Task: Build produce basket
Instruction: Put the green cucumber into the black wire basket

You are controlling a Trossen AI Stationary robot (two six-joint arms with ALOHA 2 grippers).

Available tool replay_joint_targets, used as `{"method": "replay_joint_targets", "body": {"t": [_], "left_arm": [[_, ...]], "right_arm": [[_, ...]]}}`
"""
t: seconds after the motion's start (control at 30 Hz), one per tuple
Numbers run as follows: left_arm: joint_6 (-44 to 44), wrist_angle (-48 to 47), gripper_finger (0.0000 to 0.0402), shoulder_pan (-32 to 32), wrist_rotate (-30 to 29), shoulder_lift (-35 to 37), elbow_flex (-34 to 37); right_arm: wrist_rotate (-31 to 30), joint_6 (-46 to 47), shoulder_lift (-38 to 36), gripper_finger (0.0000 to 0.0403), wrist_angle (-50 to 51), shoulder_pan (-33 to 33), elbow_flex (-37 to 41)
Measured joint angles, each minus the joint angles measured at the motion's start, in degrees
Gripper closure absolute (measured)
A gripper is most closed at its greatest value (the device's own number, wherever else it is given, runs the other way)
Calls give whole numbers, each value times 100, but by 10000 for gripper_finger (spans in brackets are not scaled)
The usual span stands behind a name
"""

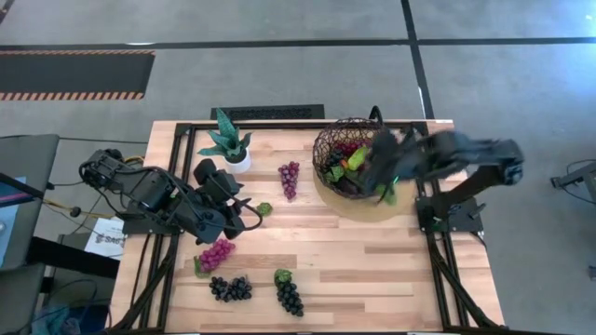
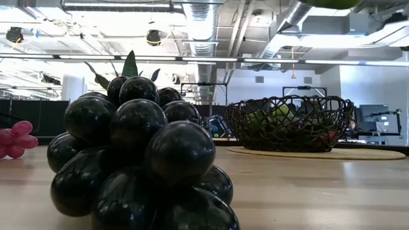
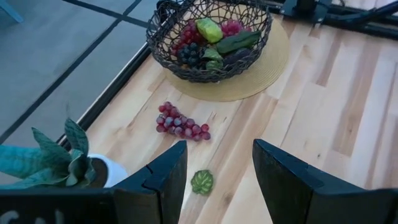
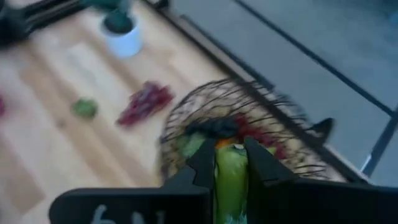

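Right gripper (image 4: 231, 163) clamped on green cucumber (image 4: 230, 177), poised over near-right edge of basket (image 1: 328, 151). Left gripper (image 3: 217, 171) partly open, holding nothing, hovers over table's left part.

Near edge: black grape bunch (image 1: 231, 288), second black bunch (image 1: 289, 296) to its right. Slightly farther, left: magenta bunch (image 1: 216, 252). Mid-table: small green leafy piece (image 1: 264, 209). Farther: purple bunch (image 1: 290, 178) left of basket. Basket on flat tan disc (image 3: 270, 59), far right, holds grapes and green produce. Potted plant (image 1: 228, 142) far left.
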State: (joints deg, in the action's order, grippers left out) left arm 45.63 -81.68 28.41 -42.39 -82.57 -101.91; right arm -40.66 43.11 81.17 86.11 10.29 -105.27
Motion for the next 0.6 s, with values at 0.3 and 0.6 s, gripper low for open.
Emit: {"method": "replay_joint_targets", "body": {"t": [0.3,0.6], "left_arm": [[-97,-242,231,1,-6,-1,1],[-312,-242,231,2,-46,0,2]], "right_arm": [[311,-180,-609,361,2,-1329,0],[1552,-678,-407,361,-707,-2228,795]]}}
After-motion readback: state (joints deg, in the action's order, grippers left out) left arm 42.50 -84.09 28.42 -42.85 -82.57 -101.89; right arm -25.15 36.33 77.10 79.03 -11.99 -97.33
